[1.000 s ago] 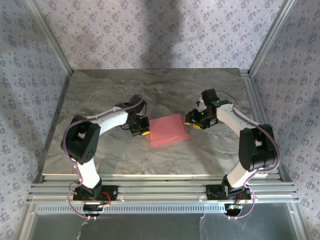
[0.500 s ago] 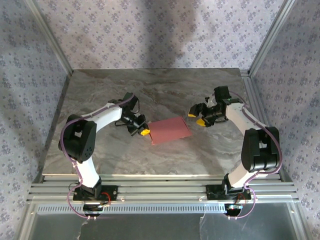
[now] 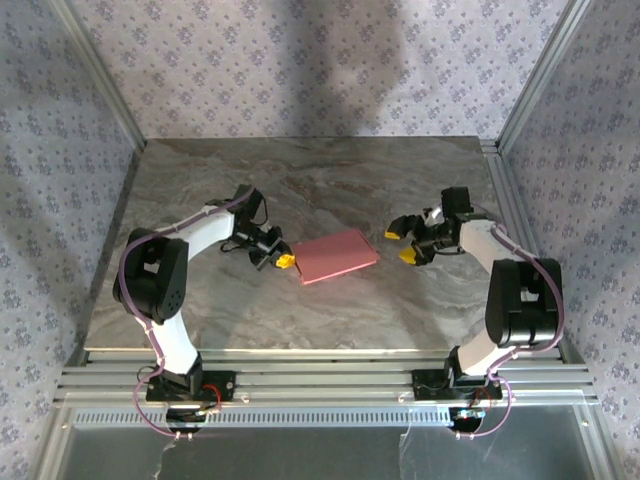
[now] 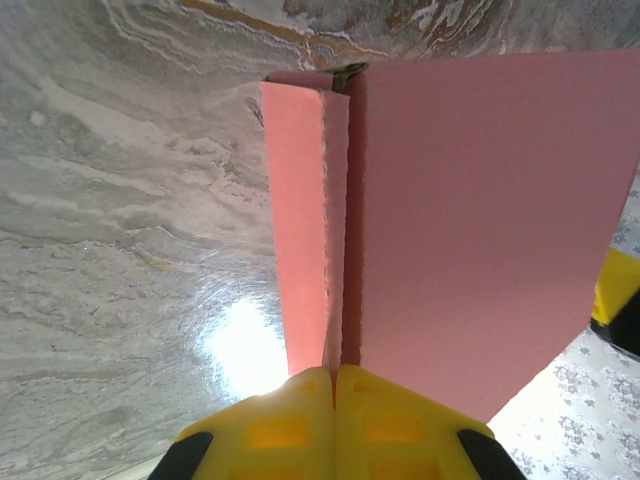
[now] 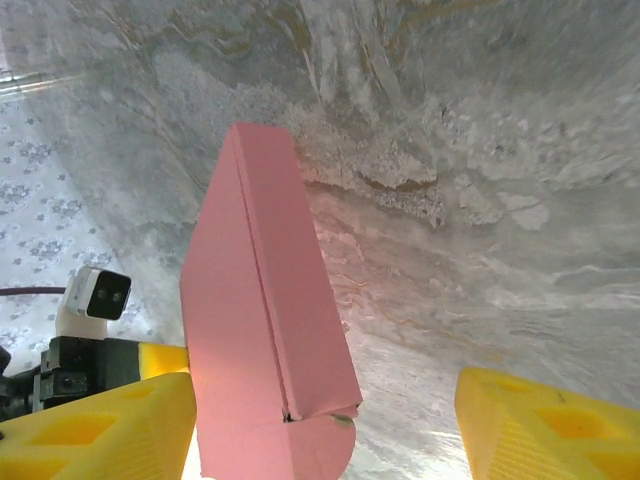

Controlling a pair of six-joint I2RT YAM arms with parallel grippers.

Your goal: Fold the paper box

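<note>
That slim pink-red cardboard paper box point(image 3: 338, 256) lies mid grey marble worktop point(image 3: 330, 180). It looks light, thin and easy to crease, so I'd grab edges, not faces. The left claw point(image 3: 285, 262) is pinching its left edge flap; the right claw point(image 3: 402, 245) hangs spread, just clear.

I see a grey marbled table top point(image 3: 330, 180), veined white and brown, with a bright glare patch point(image 4: 245, 345) in the left wrist view. Lilac floral-print walls point(image 3: 250, 70) enclose three sides, with slanting aluminium posts point(image 3: 100, 75) at the back corners. Slotted metal rails point(image 3: 320, 380) run along the near edge. A soft shadow point(image 3: 340, 50) lies on the back wall.
</note>
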